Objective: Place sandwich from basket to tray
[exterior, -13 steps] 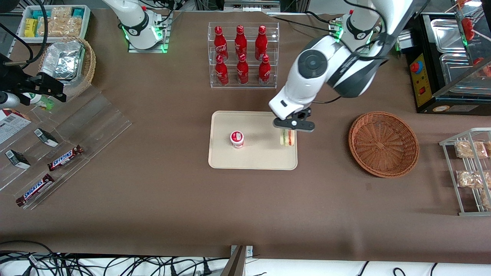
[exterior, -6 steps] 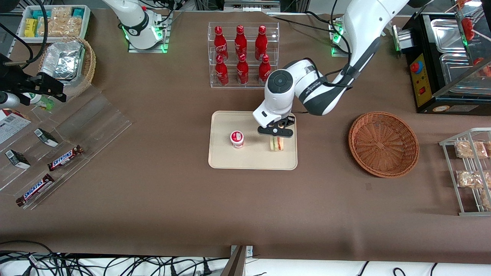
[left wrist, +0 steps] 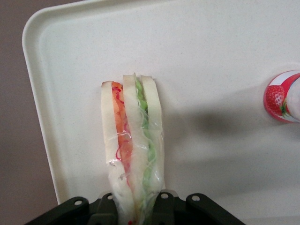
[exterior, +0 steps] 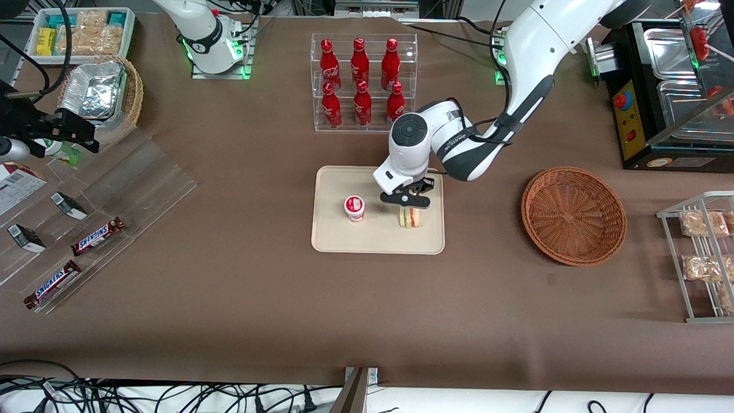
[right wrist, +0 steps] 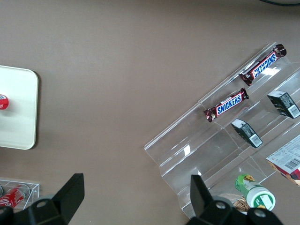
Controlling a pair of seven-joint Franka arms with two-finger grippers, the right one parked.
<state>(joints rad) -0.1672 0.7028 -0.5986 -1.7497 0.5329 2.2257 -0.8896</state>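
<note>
The wrapped wedge sandwich (exterior: 409, 217) (left wrist: 132, 145), pale bread with red and green layers, stands on edge just above or on the cream tray (exterior: 332, 238) (left wrist: 225, 56). My left gripper (exterior: 406, 201) (left wrist: 136, 208) is shut on the sandwich, its dark fingers (left wrist: 168, 206) pressed against both sides of the wrap. The round reddish-brown basket (exterior: 573, 215) sits on the table toward the working arm's end, with nothing in it.
A small strawberry yogurt cup (exterior: 354, 207) (left wrist: 282, 96) stands on the tray beside the sandwich. A clear rack of red bottles (exterior: 362, 83) stands farther from the camera than the tray. A wire snack rack (exterior: 702, 255) and a black appliance (exterior: 671, 86) are at the working arm's end.
The gripper has carried the sandwich from the tray's rim nearest the basket inward toward the yogurt cup and lower, slowing over the last half second.
</note>
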